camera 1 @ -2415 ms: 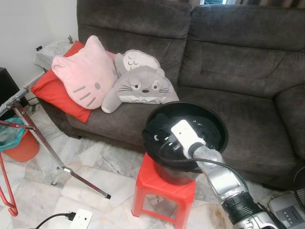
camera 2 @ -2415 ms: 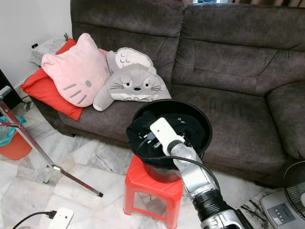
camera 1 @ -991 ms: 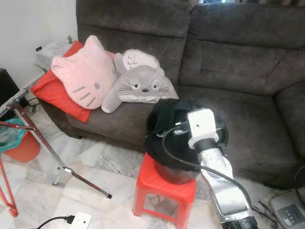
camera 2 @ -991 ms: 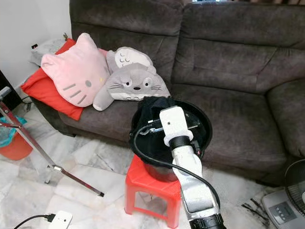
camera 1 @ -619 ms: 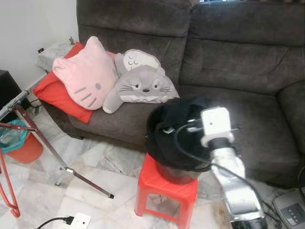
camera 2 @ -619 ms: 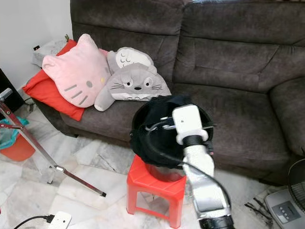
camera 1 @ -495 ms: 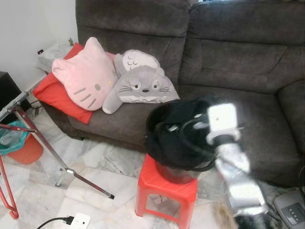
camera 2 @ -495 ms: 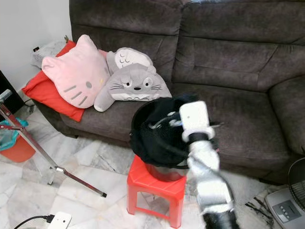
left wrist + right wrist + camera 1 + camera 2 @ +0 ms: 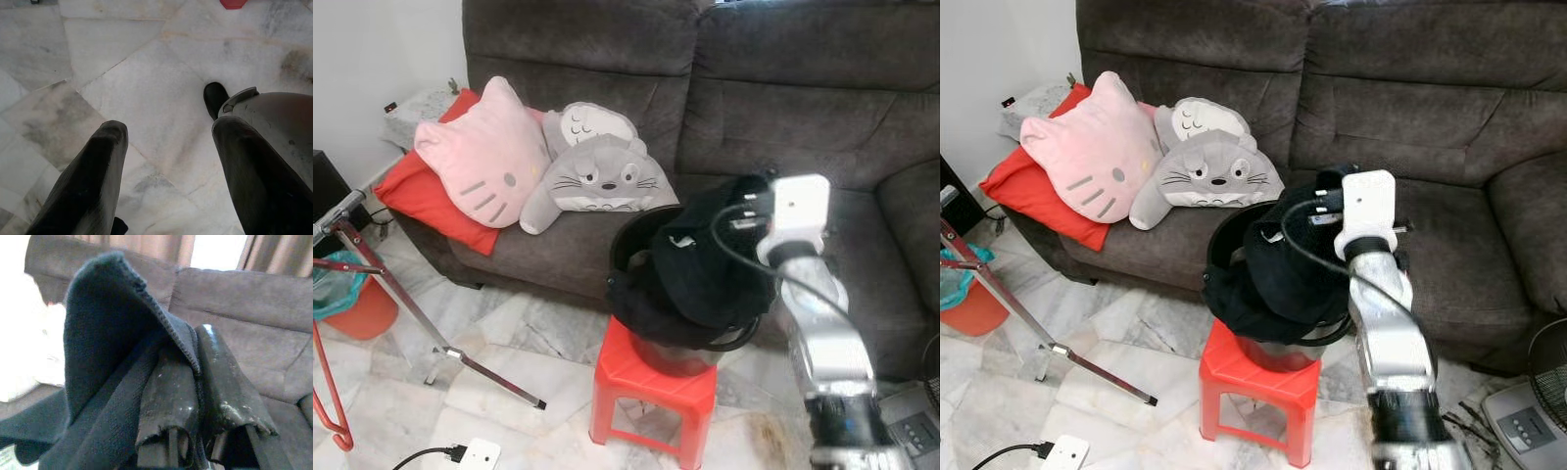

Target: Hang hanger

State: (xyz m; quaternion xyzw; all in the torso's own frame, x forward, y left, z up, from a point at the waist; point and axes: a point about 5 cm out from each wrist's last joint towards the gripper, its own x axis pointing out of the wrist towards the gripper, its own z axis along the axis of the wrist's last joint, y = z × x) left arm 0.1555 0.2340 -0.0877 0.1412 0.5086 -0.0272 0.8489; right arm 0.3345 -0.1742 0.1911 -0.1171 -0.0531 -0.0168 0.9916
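Note:
A black garment (image 9: pixel 705 274) hangs half out of a black basin (image 9: pixel 620 257) that stands on a red stool (image 9: pixel 651 384) in front of the sofa. My right gripper (image 9: pixel 193 340) is shut on a fold of that garment, and holds it up above the basin's right side, near the sofa seat. The rest of the cloth drapes down into the basin and over its front rim. My left gripper (image 9: pixel 171 129) hangs open over the marble floor with nothing between its fingers. A red bar with a hooked end (image 9: pixel 327 406) shows at the far left, low down.
A metal rack's legs (image 9: pixel 411 304) spread over the floor at the left, by an orange bucket (image 9: pixel 357 311). A pink cat cushion (image 9: pixel 480 162), a grey plush (image 9: pixel 597 181) and a red cushion (image 9: pixel 416 186) lie on the grey sofa (image 9: pixel 822 117). The white top of my left gripper shows above the floor.
My right arm has risen out of the basin and swung right towards the sofa, pulling the black garment up with it. The camera has shifted slightly.

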